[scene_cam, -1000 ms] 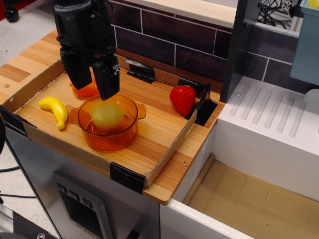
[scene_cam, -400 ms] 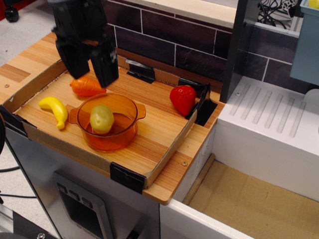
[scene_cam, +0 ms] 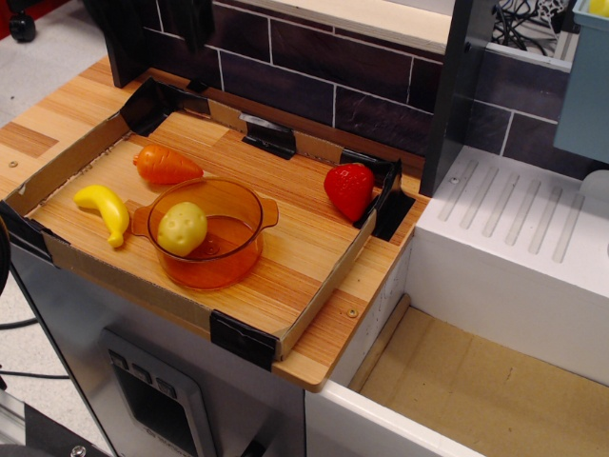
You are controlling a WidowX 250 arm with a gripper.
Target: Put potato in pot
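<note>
Wooden tray with low cardboard walls [scene_cam: 314, 249]: unchanged, everything inside in its place. Black robot arm with its gripper [scene_cam: 157, 29]: a second ago low over the pot, jaws spread; now pulled up to the top-left edge, mostly out of frame, jaws spread wide. Round translucent orange plastic pot [scene_cam: 211, 233]: same spot, upright. Small pale yellow-tan toy potato [scene_cam: 182, 228]: resting inside the pot, against its left wall, released. Task judged complete. Around: red toy strawberry [scene_cam: 349, 189] well apart; orange toy carrot [scene_cam: 166, 165] just behind the pot; curved yellow toy banana [scene_cam: 107, 210] beside its left handle. Nothing in the way.
</note>
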